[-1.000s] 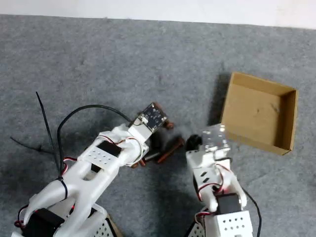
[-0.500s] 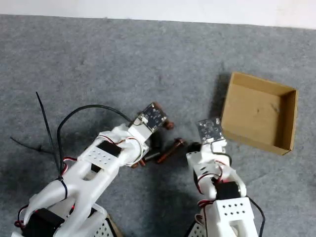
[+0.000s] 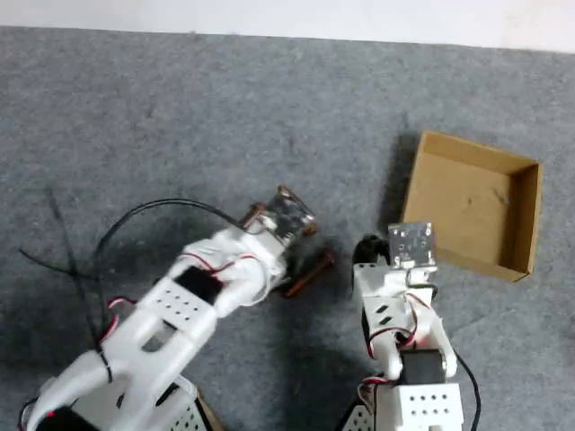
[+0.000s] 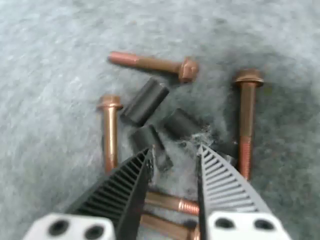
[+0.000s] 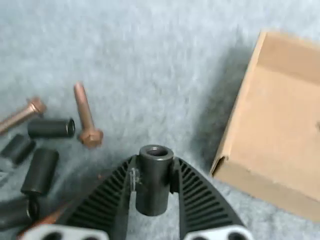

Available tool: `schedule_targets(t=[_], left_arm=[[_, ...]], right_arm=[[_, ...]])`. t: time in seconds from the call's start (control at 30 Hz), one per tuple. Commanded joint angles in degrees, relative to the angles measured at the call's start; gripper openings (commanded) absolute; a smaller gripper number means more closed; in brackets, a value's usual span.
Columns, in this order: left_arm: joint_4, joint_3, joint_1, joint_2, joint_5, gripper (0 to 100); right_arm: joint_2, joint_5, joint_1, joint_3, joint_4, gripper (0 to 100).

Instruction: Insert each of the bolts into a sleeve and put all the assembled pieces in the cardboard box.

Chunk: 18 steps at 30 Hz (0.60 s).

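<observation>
1. The left arm [image 3: 180, 305] stretches from seven o'clock toward the middle of the grey tabletop [image 3: 180, 108], with a black cable [image 3: 144, 208] looping beside it.
2. The left hand [image 4: 175, 152] hangs over the pile of parts with its ribbed fingers [image 4: 125, 187] parted and nothing between them. One fingertip sits just above a dark sleeve.
3. Copper-coloured bolts [image 4: 152, 64] and short dark sleeves [image 4: 145, 101] lie jumbled at the centre of the tabletop. Some are touching, and the bolts lie loose beside the sleeves rather than inside them. From above, one bolt [image 3: 310, 272] shows at four o'clock of the left arm's wrist.
4. The right arm [image 3: 400, 323] rises from six o'clock. The right hand [image 5: 154, 164] is clamped on a single sleeve [image 5: 152, 187], held lengthwise between the fingers with its open bore facing outward. From above, this hand sits at three o'clock of the pile, and more bolts and sleeves lie on the tabletop just beside it.
5. The open-topped cardboard box [image 3: 472, 205] rests on the tabletop at two o'clock of the right hand, near it but not touching.
</observation>
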Motion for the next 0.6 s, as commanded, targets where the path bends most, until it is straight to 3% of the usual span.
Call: schedule_targets(t=[0.0, 0.13, 0.23, 0.57], left_arm=[[2.46, -10.59, 1.36, 7.60, -0.53, 15], [4.31, -20.35, 5.85, 23.96, -0.88, 23], [5.27, -25.71, 8.66, 34.07, -1.49, 22], [7.56, -37.32, 8.75, 43.56, -4.22, 21]], right_arm=[[-7.52, -0.53, 0.66, -0.04, 2.15, 0.7], [-8.48, -0.53, 1.10, 1.10, 2.68, 0.7], [-8.22, -0.62, 3.21, 1.10, 2.68, 0.7], [-8.22, -0.62, 3.82, 1.10, 2.68, 0.7]])
